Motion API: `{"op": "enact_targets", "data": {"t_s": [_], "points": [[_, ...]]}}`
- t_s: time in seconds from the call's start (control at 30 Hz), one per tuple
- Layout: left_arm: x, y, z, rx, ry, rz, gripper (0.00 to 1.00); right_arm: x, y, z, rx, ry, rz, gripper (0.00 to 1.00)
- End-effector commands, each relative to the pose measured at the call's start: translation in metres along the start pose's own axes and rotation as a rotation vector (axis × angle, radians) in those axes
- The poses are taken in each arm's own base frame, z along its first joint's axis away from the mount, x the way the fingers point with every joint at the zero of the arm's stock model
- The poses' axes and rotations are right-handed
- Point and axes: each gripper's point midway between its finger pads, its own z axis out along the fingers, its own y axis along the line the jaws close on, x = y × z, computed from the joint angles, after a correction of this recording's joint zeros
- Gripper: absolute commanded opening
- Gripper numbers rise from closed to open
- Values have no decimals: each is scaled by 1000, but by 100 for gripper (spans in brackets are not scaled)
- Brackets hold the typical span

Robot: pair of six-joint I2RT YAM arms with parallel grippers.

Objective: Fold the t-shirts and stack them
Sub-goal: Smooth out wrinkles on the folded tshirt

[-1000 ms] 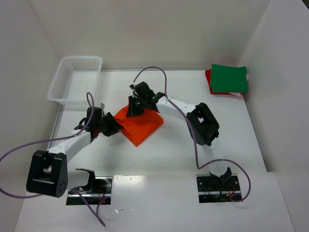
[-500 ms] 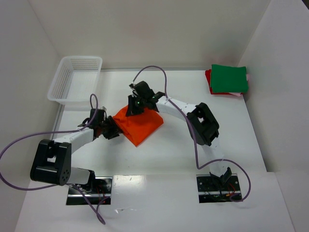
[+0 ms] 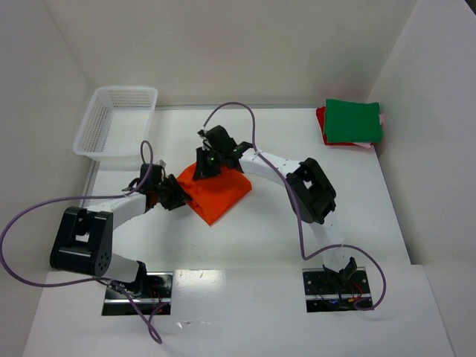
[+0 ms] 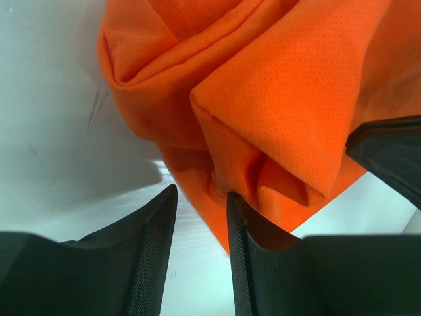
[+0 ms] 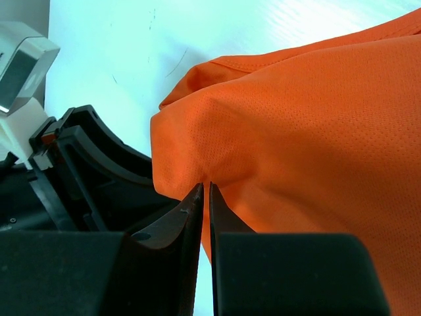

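Observation:
The bright orange t-shirt (image 3: 217, 193) lies bunched in a rough square in the middle of the table. My right gripper (image 3: 202, 165) sits at its far left corner and is shut on a pinched fold of the orange cloth (image 5: 296, 131), as the right wrist view (image 5: 205, 191) shows. My left gripper (image 3: 169, 196) is at the shirt's left edge, low on the table. In the left wrist view (image 4: 200, 224) its jaws stand apart, with the shirt's hem (image 4: 263, 131) hanging over the right finger. A folded stack (image 3: 352, 121) lies at the far right: green on top, red and pale pink below.
A white mesh basket (image 3: 115, 121) stands at the far left corner. White walls close in the table on the left, back and right. Purple cables loop from both arms. The left gripper's black body (image 5: 85, 171) shows just beside the right one.
The left arm's elbow has swung forward and its gripper has settled lower at the shirt's left edge. The right gripper and the shirt have hardly moved.

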Motion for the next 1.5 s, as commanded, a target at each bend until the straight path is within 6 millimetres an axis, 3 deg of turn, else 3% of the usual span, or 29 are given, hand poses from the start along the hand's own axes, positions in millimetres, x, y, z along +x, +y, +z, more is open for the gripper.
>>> {"op": "enact_targets", "data": {"t_s": [0.0,0.13,0.3,0.53,0.77,1.03,1.1,1.17,1.23,1.37,1.47], "points": [[-14,-21,2,64,-30,47,44,-6,13,3,-27,-15,-31,12],[-13,-22,2,71,-24,47,42,-6,13,3,-27,-15,-31,12],[-16,-29,-4,96,-38,56,42,-3,11,4,-22,-8,-27,21],[-20,-33,-3,114,-58,74,51,-1,12,-1,-22,-8,-27,30],[-20,-38,-2,144,-51,101,54,-2,12,-5,-17,-20,-30,39],[-16,-43,-4,190,-47,122,58,-3,14,-5,-29,-22,-33,40],[-15,-41,-1,190,-47,122,58,-3,14,-5,-29,-22,-33,35],[-14,-38,3,185,-40,119,52,-3,14,-5,-29,-22,-33,29],[-13,-41,5,186,-31,115,39,-3,14,-5,-29,-22,-33,25],[-10,-43,7,183,-17,119,23,-1,11,-1,-24,-15,-30,18],[-10,-43,7,183,-17,119,18,-1,11,-1,-24,-15,-30,16]]}}
